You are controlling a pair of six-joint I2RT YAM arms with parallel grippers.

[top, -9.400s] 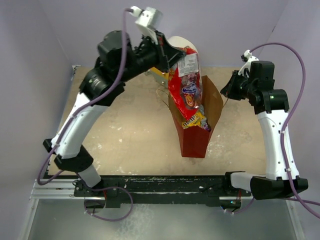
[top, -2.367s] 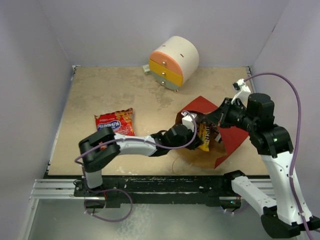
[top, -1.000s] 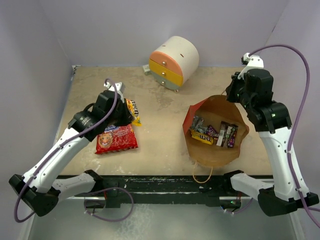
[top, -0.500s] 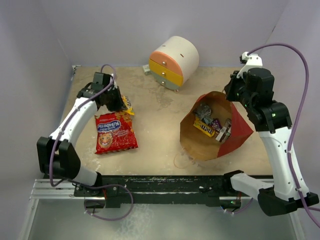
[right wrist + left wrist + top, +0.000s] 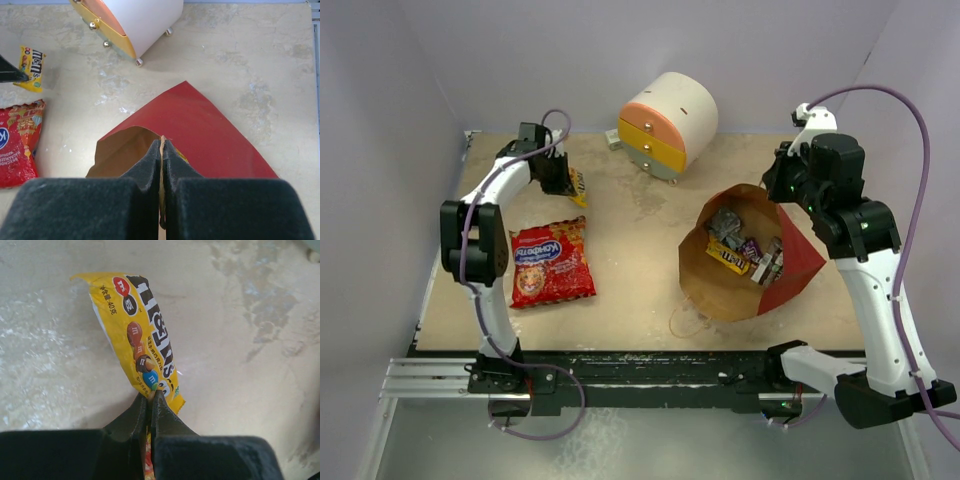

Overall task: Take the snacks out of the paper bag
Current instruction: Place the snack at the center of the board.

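The paper bag [image 5: 790,262] lies open, its kraft inside [image 5: 715,290] facing up. Inside lie a silver foil packet [image 5: 725,222], a yellow packet [image 5: 727,261], and purple and brown packets [image 5: 765,262]. My right gripper [image 5: 776,186] is shut on the bag's far string handle, as the right wrist view shows [image 5: 161,143]. My left gripper [image 5: 558,176] is shut on a yellow candy packet [image 5: 576,185] at the far left, low over the table. In the left wrist view the fingertips [image 5: 150,396] pinch the packet's lower end [image 5: 142,337]. The red crisp packet [image 5: 552,262] lies flat on the table.
A round white cabinet [image 5: 670,122] with orange-yellow drawers stands at the back centre. The bag's other string handle [image 5: 685,322] trails toward the near edge. Purple walls close in on both sides and the back.
My left gripper has carried the yellow packet further back and a little right, beyond the crisp packet. The bag and the right gripper have hardly moved in the last half second.
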